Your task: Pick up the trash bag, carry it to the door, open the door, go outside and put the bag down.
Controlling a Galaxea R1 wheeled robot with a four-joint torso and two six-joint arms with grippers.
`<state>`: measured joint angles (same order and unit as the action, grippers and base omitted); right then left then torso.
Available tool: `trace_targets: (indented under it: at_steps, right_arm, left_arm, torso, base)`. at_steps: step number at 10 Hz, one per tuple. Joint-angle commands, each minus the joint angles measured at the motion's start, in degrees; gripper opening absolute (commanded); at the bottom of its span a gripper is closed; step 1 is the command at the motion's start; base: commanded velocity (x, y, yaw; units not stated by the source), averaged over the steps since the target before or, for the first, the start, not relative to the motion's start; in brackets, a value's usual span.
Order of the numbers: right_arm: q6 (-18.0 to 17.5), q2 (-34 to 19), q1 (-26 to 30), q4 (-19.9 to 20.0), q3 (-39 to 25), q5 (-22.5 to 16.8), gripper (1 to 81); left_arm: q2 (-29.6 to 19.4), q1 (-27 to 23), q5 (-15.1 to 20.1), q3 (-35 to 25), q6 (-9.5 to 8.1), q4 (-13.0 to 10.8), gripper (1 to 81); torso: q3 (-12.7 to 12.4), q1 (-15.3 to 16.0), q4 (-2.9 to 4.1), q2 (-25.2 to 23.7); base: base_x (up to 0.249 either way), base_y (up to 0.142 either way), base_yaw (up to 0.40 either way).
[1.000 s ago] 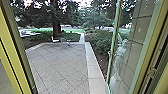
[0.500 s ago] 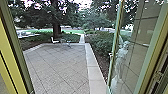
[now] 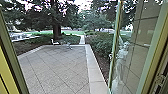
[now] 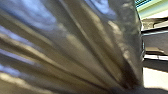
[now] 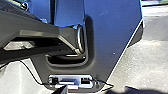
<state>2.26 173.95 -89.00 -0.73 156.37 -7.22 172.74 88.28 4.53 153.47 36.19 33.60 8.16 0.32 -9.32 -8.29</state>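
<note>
Shiny dark folds of the trash bag (image 4: 75,47) spread large across the left wrist view. They draw together to a tight gather, where my left gripper (image 4: 121,90) is shut on the bag. In the head view the glass door (image 3: 147,37) stands open on the right, its green-edged pane swung outward with a pale reflection in the glass. The yellow-green door frame (image 3: 12,60) runs down the left side. How my right gripper stands cannot be told.
Beyond the doorway lies the paved yard (image 3: 57,67). A light stone border (image 3: 93,67) runs along its right side, beside bushes (image 3: 100,43). A white chair (image 3: 55,42) stands at the far end, near a tree trunk (image 3: 57,31).
The head camera has moved slightly forward toward the doorway. The left frame has slid toward the picture's edge and more of the paving shows. The door remains open.
</note>
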Motion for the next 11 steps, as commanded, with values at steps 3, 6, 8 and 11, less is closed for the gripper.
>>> trace_targets:
  at_steps: [3, 6, 8, 11]
  right_arm:
    - [0.21, 0.20, 3.34, -0.06, 0.07, -3.42, 81.1]
    - [0.21, 0.29, 3.34, -0.06, 0.07, -3.42, 81.1]
    - [0.21, 0.29, 3.34, -0.06, 0.07, -3.42, 81.1]
    - [0.21, 0.29, 3.34, -0.06, 0.07, -3.42, 81.1]
  left_arm:
    - [-0.11, -3.07, 4.61, -0.54, 0.63, -0.02, 1.0]
    - [-0.11, -3.07, 4.61, -0.54, 0.63, 0.15, 1.0]
    - [-0.20, -3.15, 4.61, -0.54, 0.63, 0.24, 1.0]
    - [-0.11, -3.07, 4.61, -0.54, 0.63, 0.24, 1.0]
  torso:
    - [0.00, -0.07, 0.00, -0.02]
    - [0.00, -0.02, 0.00, 0.00]
    - [-0.02, -0.18, 0.00, -0.07]
    - [0.00, -0.09, 0.00, -0.02]
  base:
    - [0.087, 0.000, 0.000]
    - [0.089, 0.000, 0.000]
    - [0.091, 0.000, 0.000]
    - [0.091, 0.000, 0.000]
